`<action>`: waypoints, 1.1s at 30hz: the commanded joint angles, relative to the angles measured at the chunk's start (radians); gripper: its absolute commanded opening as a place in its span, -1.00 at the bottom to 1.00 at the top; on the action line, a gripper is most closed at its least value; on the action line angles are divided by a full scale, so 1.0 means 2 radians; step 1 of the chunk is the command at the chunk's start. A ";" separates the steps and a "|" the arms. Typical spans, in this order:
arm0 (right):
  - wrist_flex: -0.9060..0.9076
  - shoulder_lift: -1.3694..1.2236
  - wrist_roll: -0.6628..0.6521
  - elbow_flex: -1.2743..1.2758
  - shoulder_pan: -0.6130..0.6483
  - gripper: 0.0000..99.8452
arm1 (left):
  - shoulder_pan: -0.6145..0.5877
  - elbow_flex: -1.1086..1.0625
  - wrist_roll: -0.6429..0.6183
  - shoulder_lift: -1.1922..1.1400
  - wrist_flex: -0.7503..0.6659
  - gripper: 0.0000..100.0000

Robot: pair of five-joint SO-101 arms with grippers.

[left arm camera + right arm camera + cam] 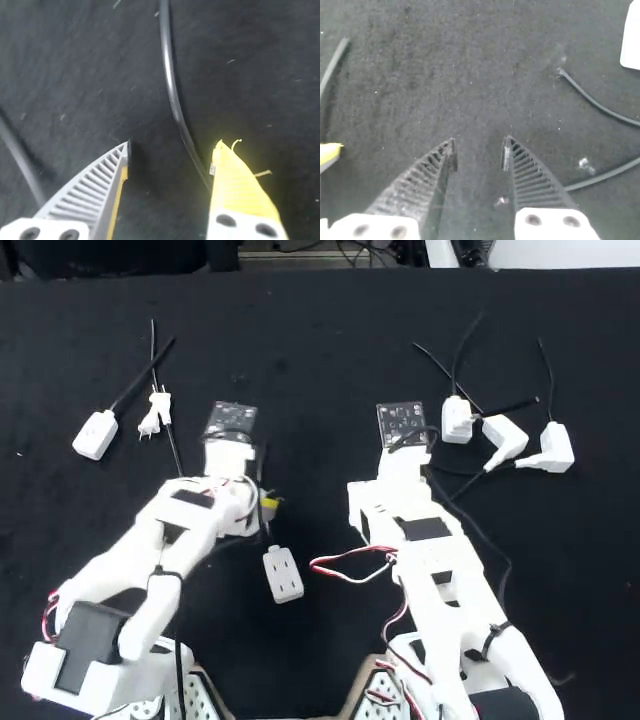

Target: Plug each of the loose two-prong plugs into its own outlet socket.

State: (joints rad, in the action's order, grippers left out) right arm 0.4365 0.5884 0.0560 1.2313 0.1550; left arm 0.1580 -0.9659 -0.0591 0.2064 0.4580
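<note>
A loose white two-prong plug [152,420] lies at the back left, beside a white outlet socket [95,435] on a black cord. A second white socket [283,573] lies near the front centre, and its black cable [172,100] runs up between my left gripper's fingers. My left gripper [170,150] is open just above the mat, with the cable close to its yellow-taped finger [235,175]. In the high view, that yellow tip [268,502] sits just behind the front socket. My right gripper [479,147] is open over bare mat with nothing between its fingers.
Three white plug and socket pieces [503,437] with black cords cluster at the back right; I cannot tell which are joined. One white piece's corner [632,40] and thin black cords [595,102] lie beyond my right gripper. A black mat [320,350] covers the table.
</note>
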 commanded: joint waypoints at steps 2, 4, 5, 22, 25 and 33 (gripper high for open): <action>-0.012 0.021 0.002 -0.040 -0.010 -0.72 | -0.049 0.047 -0.038 0.000 0.094 -0.47; -0.012 0.021 0.002 -0.040 -0.010 -0.72 | -0.068 0.063 -0.057 0.000 0.137 -0.47; -0.012 0.021 0.002 -0.040 -0.010 -0.72 | -0.076 0.071 -0.066 0.000 0.159 -0.47; -0.012 0.021 0.002 -0.038 -0.009 -0.72 | -0.161 0.152 -0.004 0.001 0.382 -0.47; -0.012 0.021 0.002 -0.038 -0.009 -0.72 | -0.157 0.174 -0.006 0.016 0.387 -0.47; -0.012 0.021 0.002 -0.037 -0.009 -0.72 | -0.067 0.158 -0.102 0.073 0.332 -0.46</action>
State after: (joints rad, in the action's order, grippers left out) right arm 0.4365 0.5884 0.0560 1.2313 0.1550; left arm -0.0460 -0.6421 -0.1956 0.3138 1.2083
